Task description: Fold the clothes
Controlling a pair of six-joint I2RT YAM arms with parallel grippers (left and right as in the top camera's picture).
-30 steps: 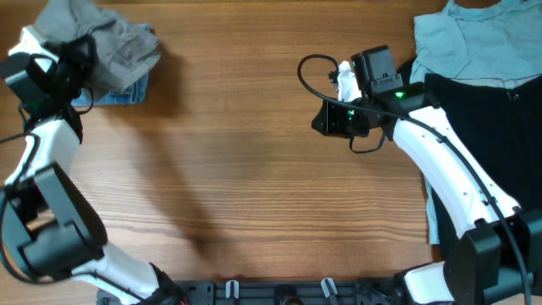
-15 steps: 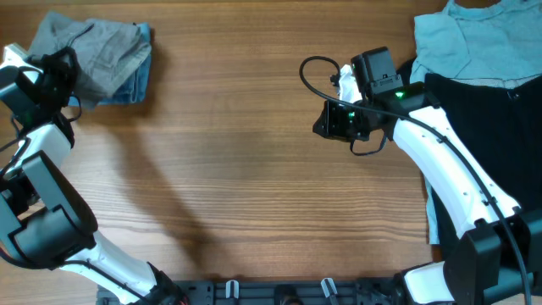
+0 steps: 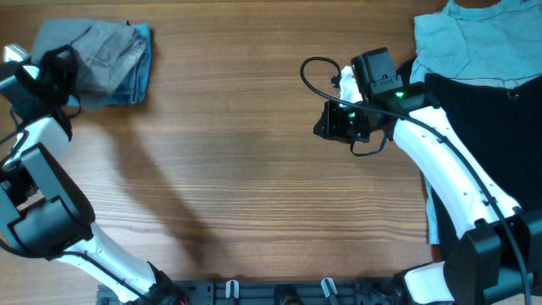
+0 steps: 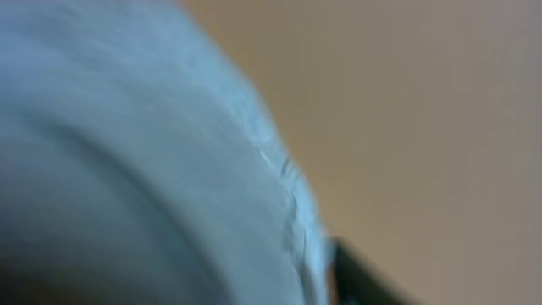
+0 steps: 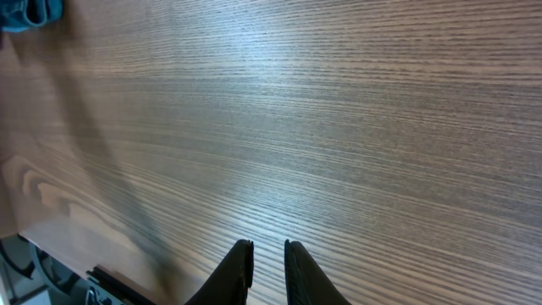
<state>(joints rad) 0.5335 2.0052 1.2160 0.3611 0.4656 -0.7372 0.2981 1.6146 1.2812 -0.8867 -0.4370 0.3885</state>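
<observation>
Grey shorts (image 3: 97,52) folded atop light-blue denim shorts (image 3: 135,83), rumpled

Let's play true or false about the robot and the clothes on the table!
1. The grey shorts lie on top of the denim shorts. True.
2. The right gripper is holding the black garment. False: it holds nothing, over bare wooden table.
3. The pale blue top is at the far right corner. True.
4. The left gripper is in the middle of the table. False: it is at the left edge, beside the grey shorts.
</observation>
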